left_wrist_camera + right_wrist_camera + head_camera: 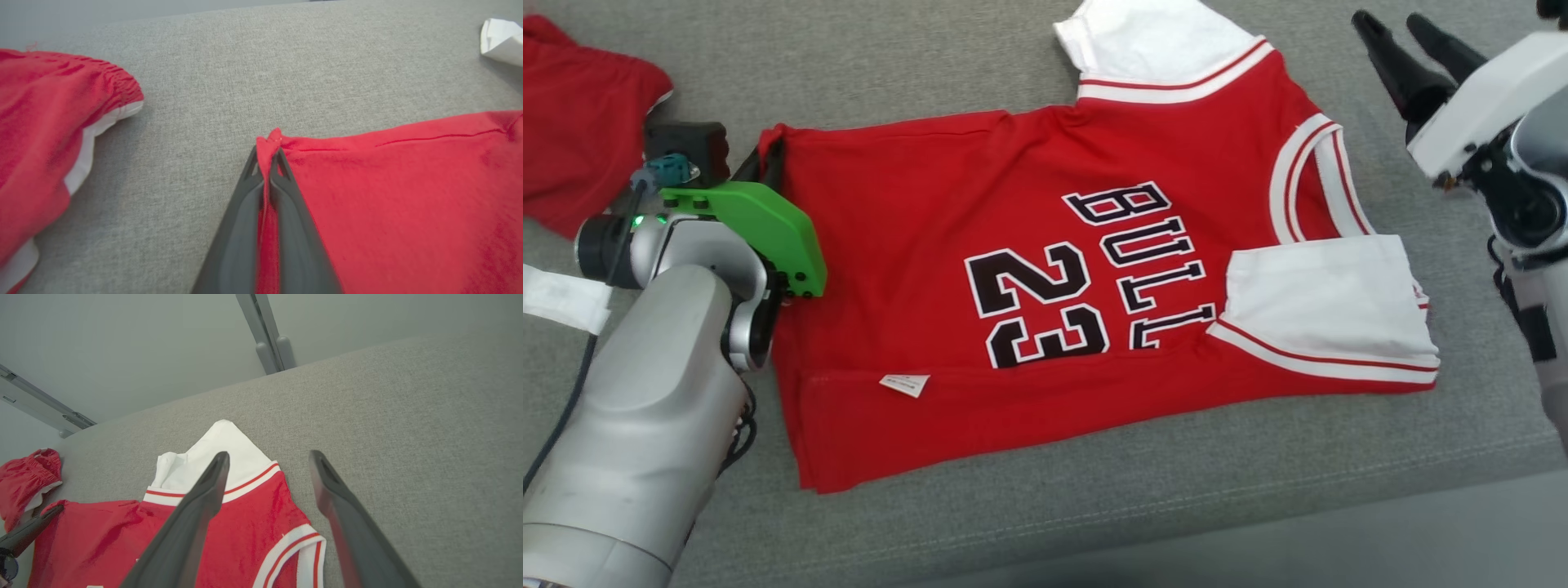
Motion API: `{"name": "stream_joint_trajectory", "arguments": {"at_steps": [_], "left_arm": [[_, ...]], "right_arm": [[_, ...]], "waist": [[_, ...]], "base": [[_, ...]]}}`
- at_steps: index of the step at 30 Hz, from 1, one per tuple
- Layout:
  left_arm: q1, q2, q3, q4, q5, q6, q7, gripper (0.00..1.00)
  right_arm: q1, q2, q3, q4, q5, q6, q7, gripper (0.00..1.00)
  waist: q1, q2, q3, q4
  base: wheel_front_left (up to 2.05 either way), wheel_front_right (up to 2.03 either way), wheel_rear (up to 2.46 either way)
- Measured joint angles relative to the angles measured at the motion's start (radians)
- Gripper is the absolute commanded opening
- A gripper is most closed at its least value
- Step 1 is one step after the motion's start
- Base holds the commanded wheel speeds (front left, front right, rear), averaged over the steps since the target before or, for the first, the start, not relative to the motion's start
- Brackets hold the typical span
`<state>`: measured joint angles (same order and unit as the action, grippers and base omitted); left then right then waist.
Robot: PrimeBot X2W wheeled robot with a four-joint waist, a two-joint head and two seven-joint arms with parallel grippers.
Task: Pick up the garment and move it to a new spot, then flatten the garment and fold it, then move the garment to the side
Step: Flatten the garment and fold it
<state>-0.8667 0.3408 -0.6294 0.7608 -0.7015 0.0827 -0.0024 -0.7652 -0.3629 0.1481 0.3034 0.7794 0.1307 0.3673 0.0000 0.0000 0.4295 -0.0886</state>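
Note:
A red jersey point(1045, 278) with white sleeves and "BULL 23" lettering lies spread on the grey cushion, its near edge folded up over the front. My left gripper point(772, 151) is shut on the jersey's far left hem corner; in the left wrist view the red jersey point(392, 196) cloth is pinched between the dark fingers point(286, 196) of the left gripper point(268, 153). My right gripper point(1401, 28) hovers open above the cushion past the collar end. In the right wrist view the right gripper point(267, 457) stands above bare cushion, clear of the jersey's far white sleeve, with nothing between the fingers.
A second red garment with white trim point(580, 122) lies bunched at the far left, also seen as red cloth point(45, 139) in the left wrist view. The cushion's front edge point(1258, 523) runs close below the jersey. Grey frame bars point(265, 335) stand behind the cushion.

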Motion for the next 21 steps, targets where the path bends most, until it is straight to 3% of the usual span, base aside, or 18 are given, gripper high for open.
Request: {"name": "stream_joint_trajectory", "arguments": {"at_steps": [10,21], "left_arm": [[-0.039,-0.12,-0.039,-0.061,0.009,0.004,-0.044,0.0],[-0.097,-0.232,-0.079,-0.024,0.01,-0.023,-0.078,0.0]], "right_arm": [[-0.313,-0.055,0.121,0.277,-0.134,0.0,0.102,1.0],[-0.452,-0.098,0.218,0.481,-0.18,0.0,0.105,1.0]], "waist": [[0.0,0.0,0.05,0.152],[0.0,0.0,0.11,0.304]], "base": [[0.0,0.0,0.0],[0.0,0.0,0.0]]}}
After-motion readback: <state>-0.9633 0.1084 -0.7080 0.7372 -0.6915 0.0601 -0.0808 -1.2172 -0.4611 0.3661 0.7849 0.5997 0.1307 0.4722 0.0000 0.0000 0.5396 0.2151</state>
